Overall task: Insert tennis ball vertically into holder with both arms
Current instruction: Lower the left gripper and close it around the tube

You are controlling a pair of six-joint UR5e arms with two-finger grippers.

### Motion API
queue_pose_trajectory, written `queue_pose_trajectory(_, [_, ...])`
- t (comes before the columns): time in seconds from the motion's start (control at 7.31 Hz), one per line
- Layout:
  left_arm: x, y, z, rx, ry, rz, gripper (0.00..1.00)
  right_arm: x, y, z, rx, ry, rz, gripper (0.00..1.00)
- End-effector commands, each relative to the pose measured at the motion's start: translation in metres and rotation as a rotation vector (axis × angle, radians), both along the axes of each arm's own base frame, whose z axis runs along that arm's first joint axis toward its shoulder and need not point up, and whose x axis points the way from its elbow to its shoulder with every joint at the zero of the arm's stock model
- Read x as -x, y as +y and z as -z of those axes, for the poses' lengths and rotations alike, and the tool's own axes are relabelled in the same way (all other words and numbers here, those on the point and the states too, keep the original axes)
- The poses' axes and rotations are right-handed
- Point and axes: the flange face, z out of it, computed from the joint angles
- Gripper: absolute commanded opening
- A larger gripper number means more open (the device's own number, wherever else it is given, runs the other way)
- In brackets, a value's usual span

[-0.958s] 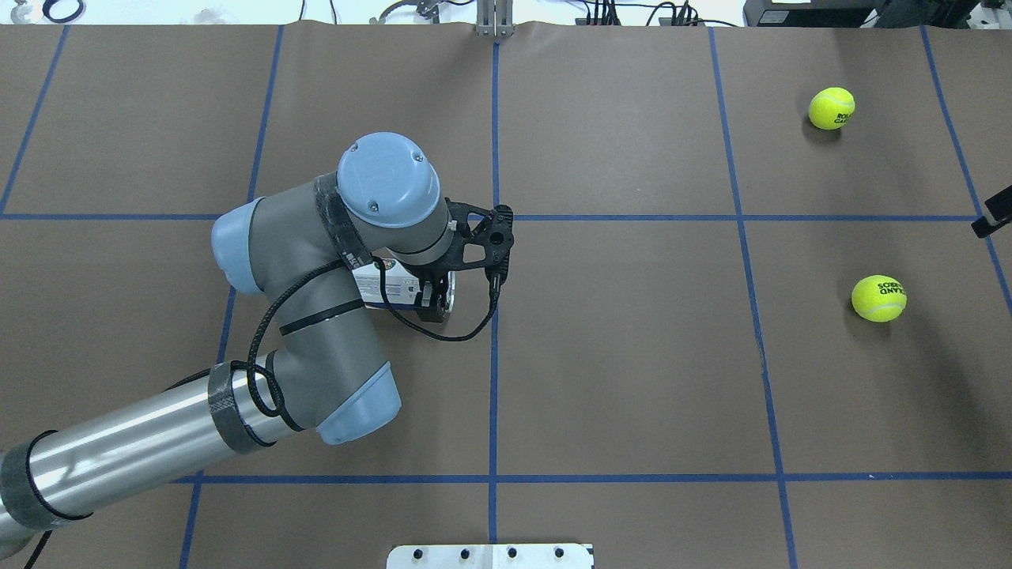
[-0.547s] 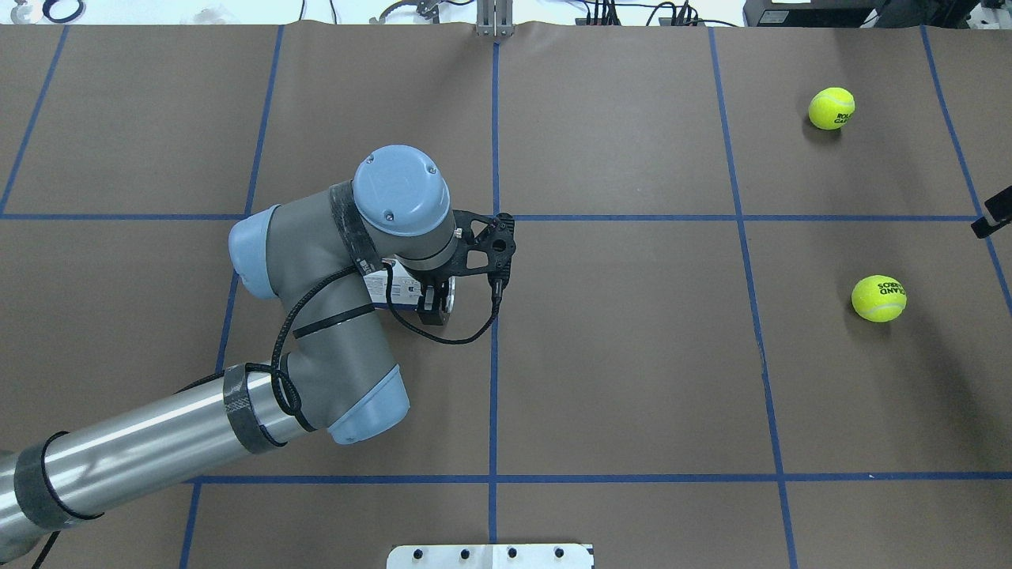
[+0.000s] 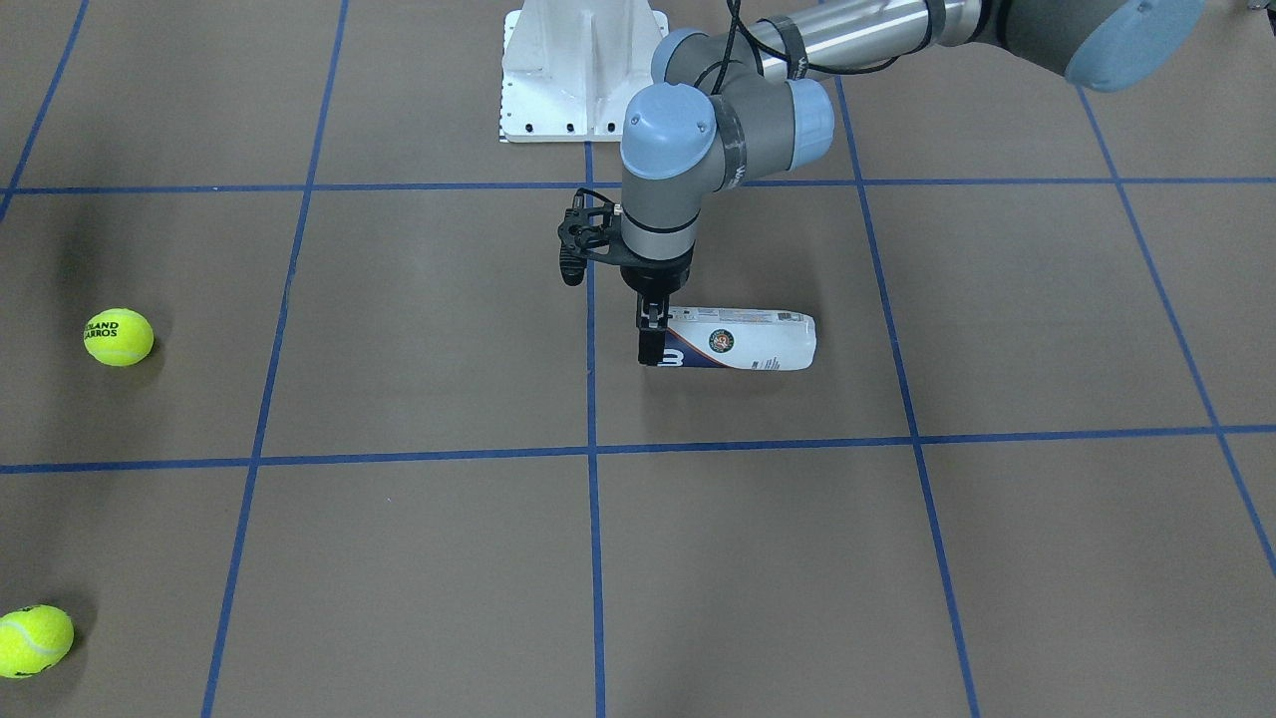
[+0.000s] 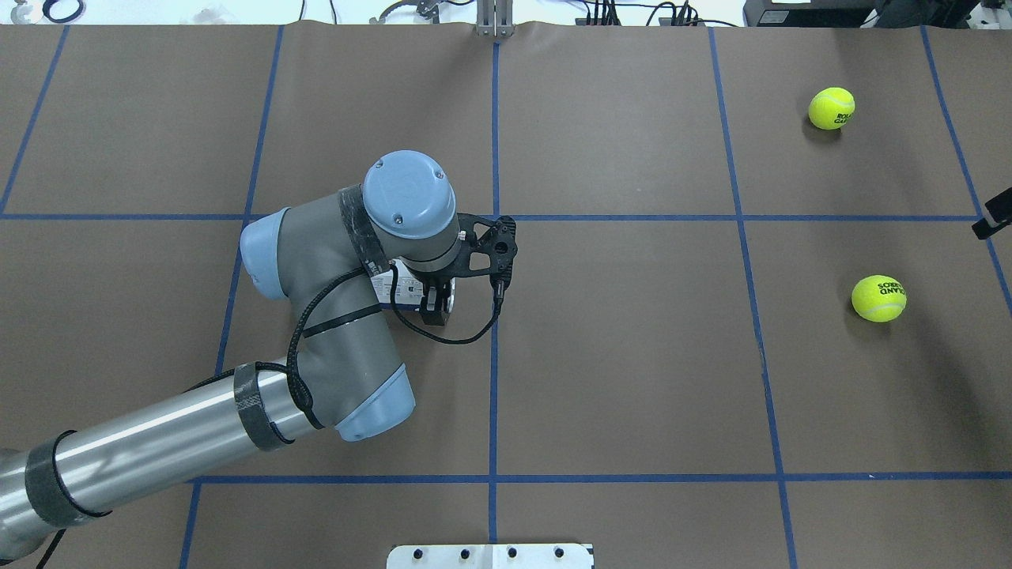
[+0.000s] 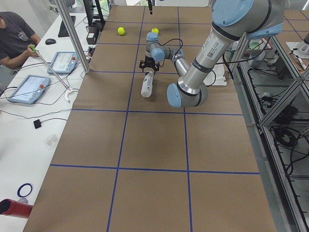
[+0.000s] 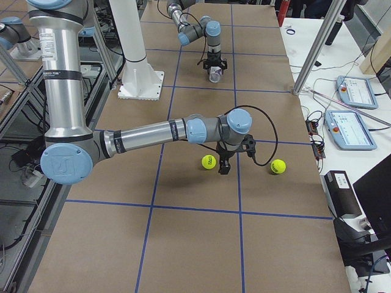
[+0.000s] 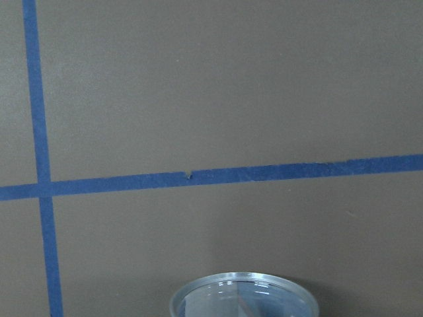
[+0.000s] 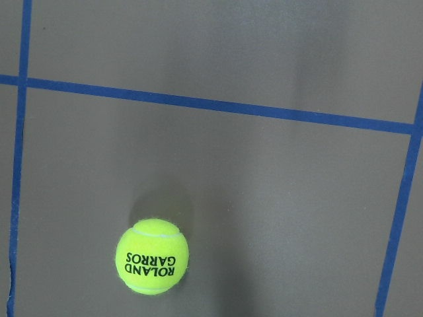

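The holder [image 3: 743,344], a clear can with a white and navy label, lies on its side near the table's middle. In the overhead view [image 4: 402,291] my left wrist hides most of it. My left gripper [image 3: 650,347] points straight down, open, with its fingers on either side of the holder's open end. The left wrist view shows only the holder's clear rim [image 7: 244,294]. Two yellow tennis balls [image 4: 878,298] [image 4: 831,108] lie on the robot's right side. My right gripper [image 6: 224,166] hangs above and between them; it is open. The right wrist view shows one ball [image 8: 152,256].
The white pedestal base [image 3: 583,70] stands at the robot's edge of the table. Blue tape lines [image 4: 494,356] divide the brown table cover into squares. An operator [image 5: 17,34] and tablets [image 5: 29,88] are at a side desk beyond the far edge.
My left wrist has come lower over the holder's open end, shifting right in the overhead view. The holder and both balls have not moved.
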Motion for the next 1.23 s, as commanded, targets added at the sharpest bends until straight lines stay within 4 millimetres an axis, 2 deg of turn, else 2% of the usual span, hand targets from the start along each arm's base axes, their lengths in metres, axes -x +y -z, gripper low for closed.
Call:
queue_pose_trajectory(0.0, [-0.008,-0.004,-0.008,-0.007,0.019,0.003,0.99,0.0,0.0,0.0,0.0,0.0,0.0,1.0])
queue_pose_trajectory(1.09, [-0.017,-0.005,-0.02,0.006,0.001,-0.001,0.99,0.001,-0.001,0.0,-0.001,0.0,0.002,1.0])
